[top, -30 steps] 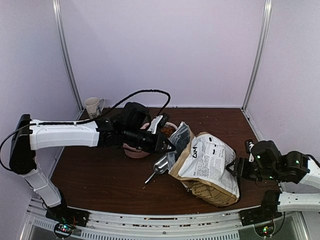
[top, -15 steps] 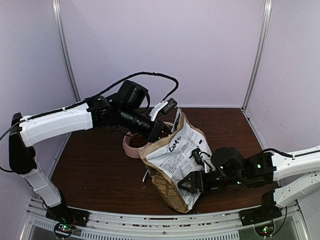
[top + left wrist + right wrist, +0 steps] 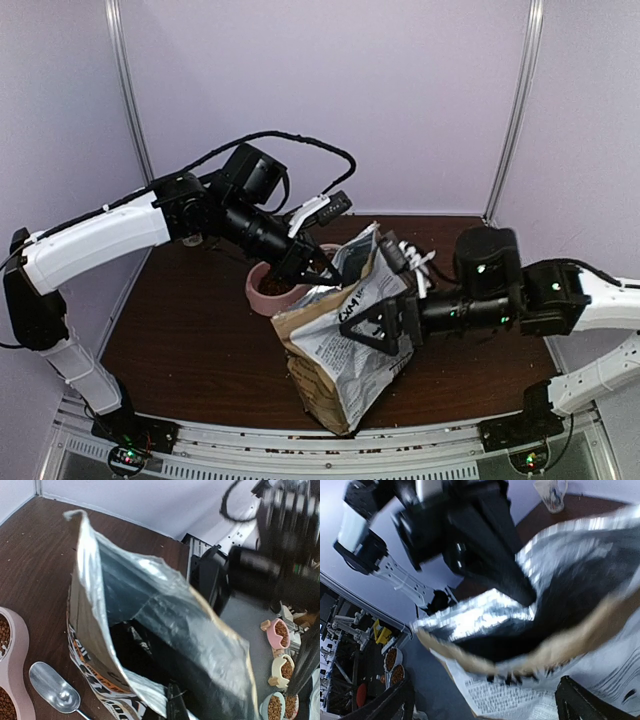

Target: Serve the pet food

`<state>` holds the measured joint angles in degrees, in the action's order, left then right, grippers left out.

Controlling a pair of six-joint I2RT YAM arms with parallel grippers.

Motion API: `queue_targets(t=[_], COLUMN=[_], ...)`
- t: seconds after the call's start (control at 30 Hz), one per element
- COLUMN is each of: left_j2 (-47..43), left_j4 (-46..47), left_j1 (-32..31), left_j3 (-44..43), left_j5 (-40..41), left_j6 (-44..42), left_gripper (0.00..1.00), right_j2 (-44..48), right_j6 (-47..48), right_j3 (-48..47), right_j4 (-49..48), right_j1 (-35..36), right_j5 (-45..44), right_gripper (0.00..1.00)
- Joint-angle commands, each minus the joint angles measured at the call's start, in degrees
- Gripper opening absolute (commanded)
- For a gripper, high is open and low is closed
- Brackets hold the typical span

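The tan paper bag [image 3: 340, 345] stands upright on the table, its foil-lined mouth [image 3: 150, 610] open. My left gripper [image 3: 325, 272] is shut on the bag's top rim; one finger [image 3: 175, 705] shows at the rim. My right gripper [image 3: 383, 325] is open against the bag's printed side, its fingers [image 3: 585, 702] wide apart around the label [image 3: 520, 695]. Reddish-brown pet food [image 3: 4, 630] lies in the pink double bowl [image 3: 262, 292], left of the bag. The inside of the bag is dark and no pet food shows there.
A metal scoop [image 3: 55, 692] lies on the table between the bowl and the bag. A mug [image 3: 551, 492] stands at the far left corner. White frame posts [image 3: 130, 110] rise at the back corners.
The bag went from leaning to one side to standing upright. My left gripper rose with the bag's rim. My right gripper moved in from the right and up the bag's side.
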<state>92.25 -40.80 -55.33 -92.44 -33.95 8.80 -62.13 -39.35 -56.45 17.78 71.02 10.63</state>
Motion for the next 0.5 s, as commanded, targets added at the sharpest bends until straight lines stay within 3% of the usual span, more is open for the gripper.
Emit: queue_targets(t=[0.0,0.13,0.27,0.47], left_j2=[-4.0,-5.3,-5.8,-5.0], left_j4=[-0.6,-1.4,-1.4,-1.7], left_j1=[-0.7,-0.7,-0.7,-0.7], left_j3=[-6.1,-6.8,-6.9,-7.2], left_j5=[-8.3,-9.0,-9.3,-9.8], left_j6=[-5.7,-6.5,-6.4,-6.2], left_gripper=[0.0,0.0,0.0,0.0], right_j2=[6.2,10.0,12.6,8.5], right_j6=[14.8,19.0,19.4,18.9], right_j3=[-8.8,-6.2,2.2,8.4], right_j4=[12.5,13.8,5.9,-2.9], right_j1=[-6.5,-16.9,-25.7,-28.5], right_j5=[1.7,5.8,17.2,23.5], right_gripper=[1.0,1.0,1.0,0.94])
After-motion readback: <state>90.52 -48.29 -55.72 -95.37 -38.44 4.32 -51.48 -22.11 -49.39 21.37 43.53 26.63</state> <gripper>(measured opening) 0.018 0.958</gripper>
